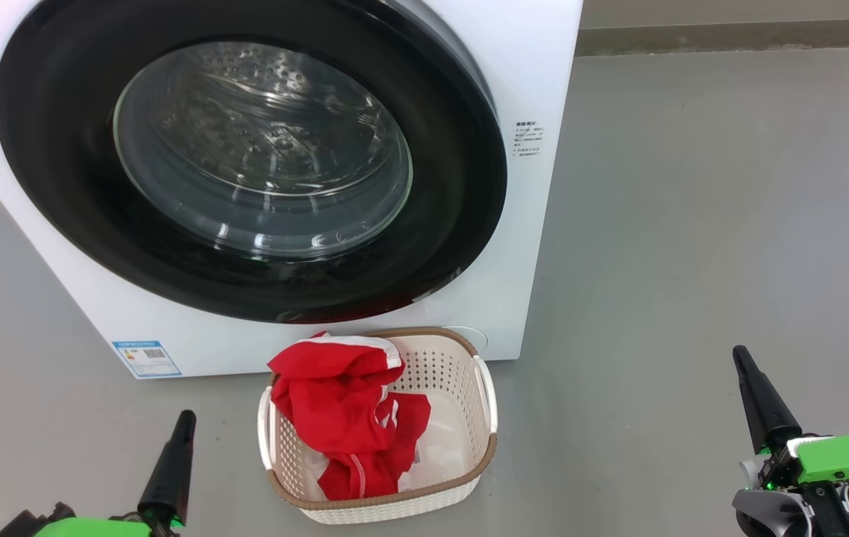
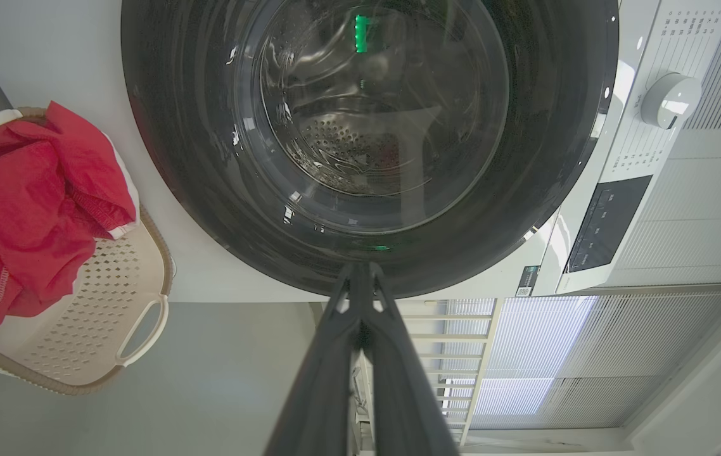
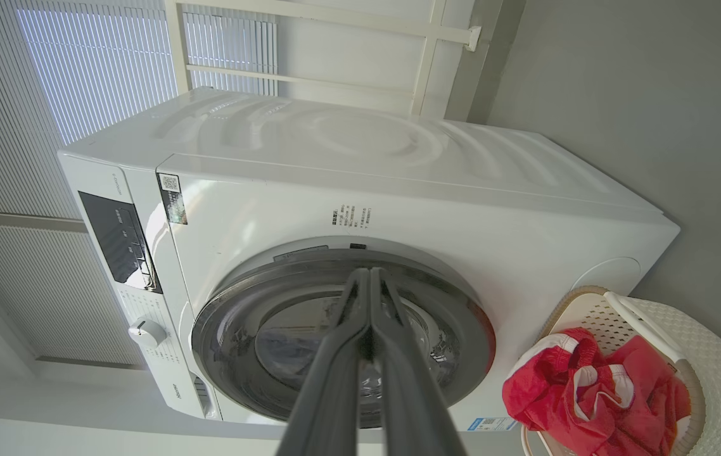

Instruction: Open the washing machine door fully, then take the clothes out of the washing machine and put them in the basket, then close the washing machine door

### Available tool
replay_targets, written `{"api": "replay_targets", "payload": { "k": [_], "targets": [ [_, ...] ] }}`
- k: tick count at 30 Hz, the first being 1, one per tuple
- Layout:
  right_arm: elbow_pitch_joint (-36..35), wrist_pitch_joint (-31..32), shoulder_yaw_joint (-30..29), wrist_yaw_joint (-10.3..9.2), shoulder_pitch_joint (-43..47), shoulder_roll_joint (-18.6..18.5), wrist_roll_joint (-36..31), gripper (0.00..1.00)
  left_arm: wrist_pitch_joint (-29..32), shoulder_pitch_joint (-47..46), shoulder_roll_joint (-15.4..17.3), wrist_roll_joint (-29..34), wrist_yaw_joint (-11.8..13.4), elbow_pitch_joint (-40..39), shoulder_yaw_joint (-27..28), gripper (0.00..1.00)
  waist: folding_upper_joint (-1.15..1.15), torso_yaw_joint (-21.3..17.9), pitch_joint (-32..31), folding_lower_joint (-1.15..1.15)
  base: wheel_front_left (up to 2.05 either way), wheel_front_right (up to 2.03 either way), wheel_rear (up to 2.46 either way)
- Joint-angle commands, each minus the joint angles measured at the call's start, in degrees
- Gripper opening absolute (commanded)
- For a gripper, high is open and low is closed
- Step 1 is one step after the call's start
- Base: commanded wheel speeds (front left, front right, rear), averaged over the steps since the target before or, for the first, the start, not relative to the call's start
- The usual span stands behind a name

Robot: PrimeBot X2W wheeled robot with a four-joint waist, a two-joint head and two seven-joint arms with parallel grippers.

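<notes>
Left gripper [image 1: 186,419] and right gripper [image 1: 740,354] sit low at the lower corners of the head view. Their green-cased wrists are behind them, and both point up toward the machine. In each wrist view the two dark fingers [image 2: 332,361] lie pressed together along their length to the tip, holding nothing and touching nothing.

Between the grippers, the basket [image 1: 480,455] stands on the grey floor [image 1: 693,224], just in front of the machine. The red clothes [image 1: 350,406] are heaped in its left half and rise above the rim.

Behind the basket is the white washer [image 1: 536,67], with its black-rimmed door [image 1: 59,164] shut flat against the front. Steel drum holes show through the glass. A blue label [image 1: 146,359] sits at the lower front corner and small grey print [image 1: 527,140] beside the door; neither is legible. The right wrist view adds a QR sticker [image 3: 171,197], a dark panel [image 3: 116,237] and a white dial [image 3: 147,332]. The lettering there is too small to read.
</notes>
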Motion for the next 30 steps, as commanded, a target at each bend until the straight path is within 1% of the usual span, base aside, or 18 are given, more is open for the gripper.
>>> {"api": "replay_targets", "payload": {
  "k": [1, 30],
  "targets": [
    [-1.4, 0.3, 1.1, 0.0, -2.3, -0.6, 0.0, 0.0, 0.5, -2.2, 0.7, 0.1, -0.4, -1.1, 2.2, 0.0, 0.0, 0.0, 0.0, 0.0, 0.0, 0.0, 0.0],
    [-1.4, 0.6, 0.7, 0.0, -2.4, -0.3, -0.4, 0.0, 0.9, -2.2, 0.3, 0.6, -0.4, -1.1, 2.7, 0.0, 0.0, 0.0, 0.0, 0.0, 0.0, 0.0, 0.0]
  ]
}}
